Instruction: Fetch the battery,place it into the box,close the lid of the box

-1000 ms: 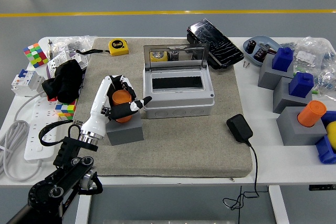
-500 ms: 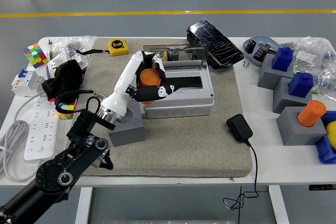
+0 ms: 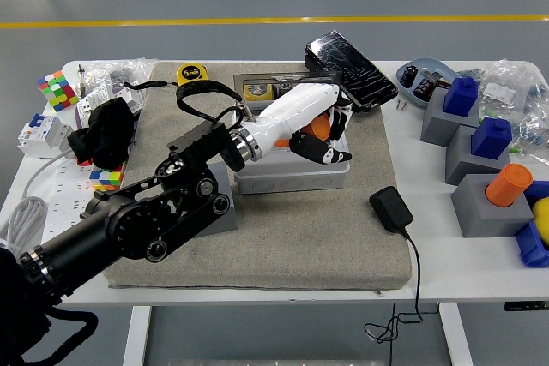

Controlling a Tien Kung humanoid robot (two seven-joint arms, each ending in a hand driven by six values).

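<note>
Working outward from our side of the table (image 3: pixel 283 293), we note first the black left arm (image 3: pixel 137 225) rising from the lower left corner and crossing the grey mat (image 3: pixel 343 237), with part of a grey holder block (image 3: pixel 225 212) showing just behind its joints. No right arm shows anywhere. Further in, the white-shelled left hand (image 3: pixel 313 130) hangs over the open grey box (image 3: pixel 292 169), fingers curled down around the orange battery (image 3: pixel 319 126), of which only a patch of orange shows between the fingers (image 3: pixel 330 156) and the palm. We judge the battery to be above the right part of the box's opening; whether it touches the box floor we cannot tell, since the hand hides the opening. Behind the hand the clear lid (image 3: pixel 283 87) stands raised at the box's far edge. Beyond that lie a yellow tape measure (image 3: pixel 193 75) and a black keypad-like device (image 3: pixel 352 62); off to the right, well apart, sit a black power adapter (image 3: pixel 390 210) and more grey blocks bearing blue and orange pieces (image 3: pixel 506 186). Step in hand, by our reading: fetch done, placing under way. Next move calls for lowering the battery into the box, loosening the fingers, lifting the hand clear without dragging the battery out, then reaching behind the lid to swing it forward and down.
</note>
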